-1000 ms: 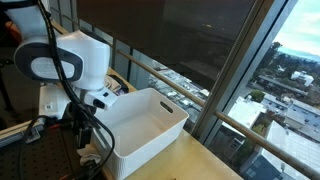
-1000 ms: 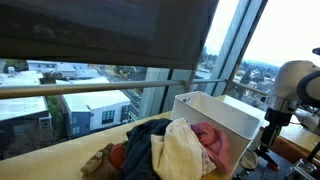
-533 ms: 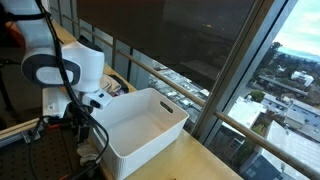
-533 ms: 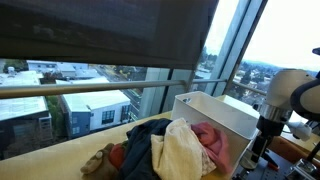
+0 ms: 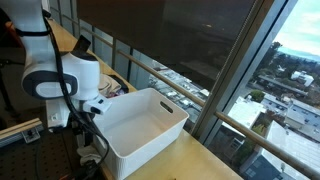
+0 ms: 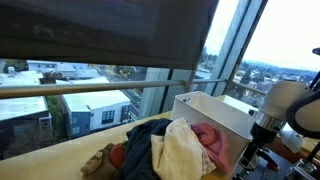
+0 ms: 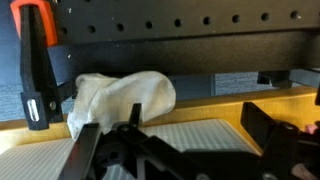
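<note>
Gripper [image 7: 175,150] wide open and empty near the white cloth [image 7: 120,100], bin [image 5: 150,142] bare inside, clothes pile [image 6: 165,150] not yet picked.

High-rise lab w/ pegboard bench [image 7: 200,38]

A white cloth [image 7: 122,100], crumpled into a soft lump, lies on the light wooden surface [image 7: 215,101], against the black perforated board [image 7: 180,40], just beside an orange clamp [image 7: 37,60].
</note>
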### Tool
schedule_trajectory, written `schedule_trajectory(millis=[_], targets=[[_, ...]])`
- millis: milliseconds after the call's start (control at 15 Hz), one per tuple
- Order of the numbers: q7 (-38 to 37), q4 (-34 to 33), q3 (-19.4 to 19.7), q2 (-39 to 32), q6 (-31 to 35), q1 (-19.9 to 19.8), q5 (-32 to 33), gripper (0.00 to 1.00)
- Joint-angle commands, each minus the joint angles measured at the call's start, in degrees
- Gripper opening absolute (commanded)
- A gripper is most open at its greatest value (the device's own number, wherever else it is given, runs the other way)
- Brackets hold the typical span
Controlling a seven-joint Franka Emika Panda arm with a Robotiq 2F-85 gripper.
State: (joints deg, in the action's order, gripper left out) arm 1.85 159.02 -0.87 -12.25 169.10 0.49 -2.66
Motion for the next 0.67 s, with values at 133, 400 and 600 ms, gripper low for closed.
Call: schedule_trajectory(millis=[133, 400, 600], targets=[[-1.0, 0.4, 0.7, -4.1, 6.8, 0.7, 1.7, 1.00], [-1.6, 0.5, 3.8, -3.4, 7.4, 2.2, 4.1, 1.00], [-3.4, 0.4, 9.7, -1.8, 5.8, 5.2, 8.1, 1.00]])
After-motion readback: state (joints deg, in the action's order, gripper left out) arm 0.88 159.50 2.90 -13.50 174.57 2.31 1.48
